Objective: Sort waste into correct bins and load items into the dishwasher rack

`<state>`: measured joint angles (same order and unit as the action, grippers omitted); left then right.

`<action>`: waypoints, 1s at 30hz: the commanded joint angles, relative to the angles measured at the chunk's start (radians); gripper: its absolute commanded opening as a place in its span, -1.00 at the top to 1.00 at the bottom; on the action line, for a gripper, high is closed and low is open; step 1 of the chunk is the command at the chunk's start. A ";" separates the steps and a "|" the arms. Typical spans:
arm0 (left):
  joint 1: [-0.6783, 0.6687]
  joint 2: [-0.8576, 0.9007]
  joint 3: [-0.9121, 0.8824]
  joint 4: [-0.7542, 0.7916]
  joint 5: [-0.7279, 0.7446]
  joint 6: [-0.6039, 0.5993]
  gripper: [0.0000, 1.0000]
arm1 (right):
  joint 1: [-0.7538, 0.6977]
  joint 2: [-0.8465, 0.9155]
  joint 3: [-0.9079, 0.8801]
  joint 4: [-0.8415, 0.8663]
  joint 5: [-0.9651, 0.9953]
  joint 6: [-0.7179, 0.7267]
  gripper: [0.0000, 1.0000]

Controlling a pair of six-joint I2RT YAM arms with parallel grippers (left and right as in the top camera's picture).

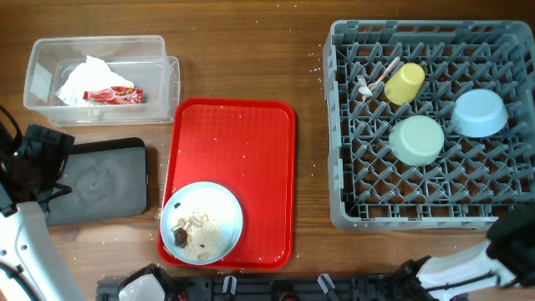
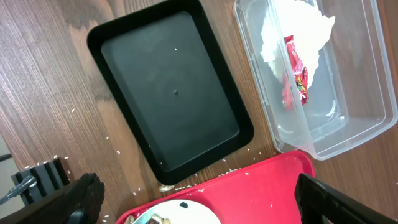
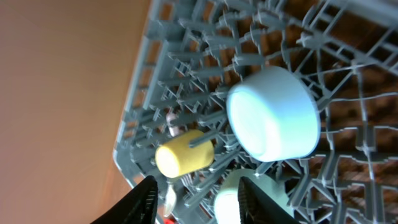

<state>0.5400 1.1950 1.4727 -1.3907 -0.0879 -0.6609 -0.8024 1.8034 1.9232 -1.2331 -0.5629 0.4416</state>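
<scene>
The clear box point(image 1: 42, 58) holds a white napkin point(image 1: 88, 75) and a red wrapper point(image 1: 113, 95). The black tray point(image 1: 104, 180) lies below it. A light blue plate point(image 1: 221, 205) with beige crumbs point(image 1: 201, 234) and a dark lump point(image 1: 180, 237) sits on the red tray. The grey rack point(image 1: 351, 209) holds the yellow cup point(image 1: 405, 83), mint bowl point(image 1: 416, 140), light blue bowl point(image 1: 479, 113) and white fork point(image 1: 376, 79). My left gripper point(image 2: 196, 183) is open and empty, high over the black tray point(image 2: 168, 93). My right gripper point(image 3: 196, 186) is open and empty near the rack's front right corner.
The red tray point(image 1: 242, 142) lies between the bins and the rack. Small white grains are scattered on the wooden table around the black tray and on the red tray. My arms' bases run along the front edge.
</scene>
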 commanded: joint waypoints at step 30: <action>0.006 0.002 -0.001 0.002 -0.007 -0.006 -1.00 | 0.336 0.277 -0.001 0.003 0.590 0.011 0.91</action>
<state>0.5400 1.1950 1.4727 -1.3907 -0.0879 -0.6609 -0.4671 2.0380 1.9202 -1.2060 0.0013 0.4389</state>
